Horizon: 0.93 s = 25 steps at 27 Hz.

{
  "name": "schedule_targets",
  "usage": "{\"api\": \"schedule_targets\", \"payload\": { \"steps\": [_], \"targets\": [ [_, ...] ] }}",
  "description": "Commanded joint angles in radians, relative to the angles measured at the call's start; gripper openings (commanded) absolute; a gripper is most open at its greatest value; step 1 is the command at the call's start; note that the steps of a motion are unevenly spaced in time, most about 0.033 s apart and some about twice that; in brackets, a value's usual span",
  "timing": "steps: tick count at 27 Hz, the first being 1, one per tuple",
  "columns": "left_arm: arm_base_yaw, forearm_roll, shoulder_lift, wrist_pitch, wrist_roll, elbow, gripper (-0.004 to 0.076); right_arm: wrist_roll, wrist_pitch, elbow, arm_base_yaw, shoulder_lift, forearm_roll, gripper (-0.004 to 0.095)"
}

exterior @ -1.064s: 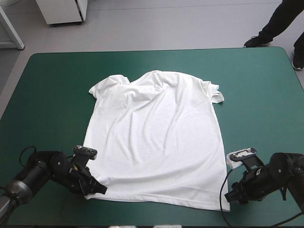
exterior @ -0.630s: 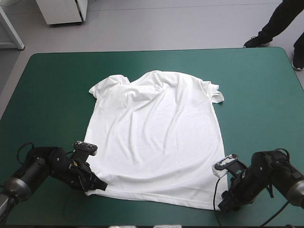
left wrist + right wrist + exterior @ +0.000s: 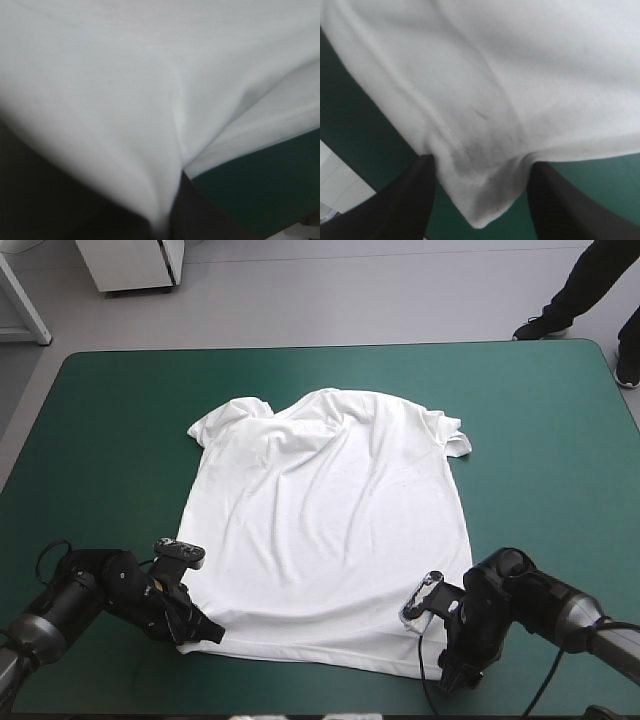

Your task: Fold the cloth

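- High view: the T-shirt (image 3: 330, 520) lies spread flat mid-table on the teal-green cover (image 3: 100, 440), collar toward the far edge. The right gripper (image 3: 455, 675) has swung inward over the near right hem corner. The left gripper (image 3: 205, 633) stays at the near left corner.
- Left wrist view: its jaws are pinched on the hem, and the cloth puckers there.
- Right wrist view: the jaws stand wide with the corner between them, ungripped. I judge it 1 closure short of lifting 2 corners.

No writing, label, brand, number or sign is showing readably anywhere, neither on the T-shirt (image 3: 330, 520) nor the teal-green cover (image 3: 120, 420).
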Motion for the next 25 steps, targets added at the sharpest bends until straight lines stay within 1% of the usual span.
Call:
{"api": "schedule_targets", "payload": {
  "steps": [1, 2, 4, 5, 6, 8, 10, 12, 15, 17, 22, 25],
  "targets": [
    [-0.004, -0.023, -0.011, 0.0, -0.002, -0.031, -0.0009, 0.017, -0.091, 0.031, 0.006, 0.1, -0.01, 0.0417],
    [-0.004, -0.023, -0.015, -0.002, 0.0, -0.031, -0.0009, 0.019, -0.092, 0.031, 0.006, 0.118, -0.014, 0.0325],
    [-0.004, -0.022, -0.016, -0.002, 0.0, -0.036, -0.0009, 0.014, -0.116, 0.031, 0.006, 0.151, -0.014, 0.0056],
    [-0.004, -0.017, -0.016, -0.002, 0.0, -0.041, -0.0009, 0.017, -0.142, 0.031, 0.006, 0.155, -0.014, -0.0014],
    [-0.004, -0.013, -0.016, -0.002, 0.0, -0.046, -0.0009, 0.018, -0.167, 0.029, 0.006, 0.153, -0.014, -0.0013],
    [-0.004, -0.008, -0.016, -0.002, 0.0, -0.07, -0.0009, 0.042, -0.162, 0.001, 0.006, 0.151, -0.031, -0.0013],
    [-0.004, -0.012, -0.016, 0.031, 0.0, -0.124, -0.0009, 0.053, -0.108, -0.052, 0.006, 0.151, -0.078, -0.0013],
    [-0.004, -0.012, -0.016, 0.076, 0.003, -0.189, -0.0009, 0.075, -0.038, -0.127, 0.006, 0.149, -0.15, -0.0013],
    [-0.004, -0.012, -0.029, 0.121, 0.003, -0.287, -0.0009, 0.11, 0.061, -0.289, 0.006, 0.126, -0.251, -0.0013],
    [-0.004, -0.012, -0.045, 0.144, 0.003, -0.349, -0.0009, 0.133, 0.101, -0.4, 0.006, 0.103, -0.303, -0.0013],
    [-0.004, -0.004, -0.054, 0.216, -0.001, -0.607, -0.0009, 0.166, 0.136, -0.716, 0.004, 0.071, -0.416, -0.0013],
    [-0.004, 0.004, -0.052, 0.188, -0.001, -0.791, -0.0009, 0.173, 0.141, -0.921, 0.004, 0.067, -0.473, -0.0013]
  ]
}}
